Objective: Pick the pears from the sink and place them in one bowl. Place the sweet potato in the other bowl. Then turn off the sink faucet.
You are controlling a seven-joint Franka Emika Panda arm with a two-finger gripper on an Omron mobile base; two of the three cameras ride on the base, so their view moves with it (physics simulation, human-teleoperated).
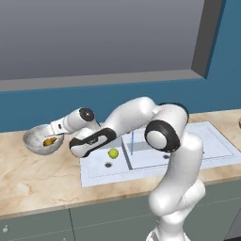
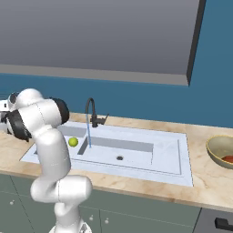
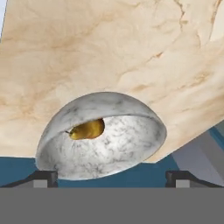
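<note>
Nearest the hand camera, the two dark fingertips (image 3: 43, 178) stood far apart at the bottom corners of its view, so the hand (image 3: 111, 179) was wide open with nothing between its fingers. Just beyond them sat the grey-silver bowl (image 3: 127, 140), its speckled inside turned toward the lens, and the golden-yellow pear (image 3: 87, 129) lay inside it against the wall, free of the fingers. Marbled tan counter (image 3: 109, 52) lay around the bowl.

From the left base view, the white arm reached out to the left over the counter (image 1: 37, 183), and the hand (image 1: 57, 127) hung at the rim of the same bowl (image 1: 35, 141), which stood on the counter just left of the sink (image 1: 212, 141). The golden-yellow pear (image 1: 48, 141) showed inside the bowl, close under the hand. The bright yellow-green pear (image 1: 113, 153) rested in the left basin of the sink, near its small dark drain and well apart from the bowl.

In the right base view, the yellow-green pear (image 2: 73, 142) lay in the left basin beside the arm's elbow. The black gooseneck faucet (image 2: 92, 111) rose behind the divider of the sink (image 2: 173, 159), and a thin blue stream of water (image 2: 88, 132) fell from its spout into the sink. At the far right edge of the counter (image 2: 200, 182) stood the other bowl (image 2: 218, 148), with the orange-red sweet potato (image 2: 227, 159) lying in it, partly cut off by the edge of the view.
</note>
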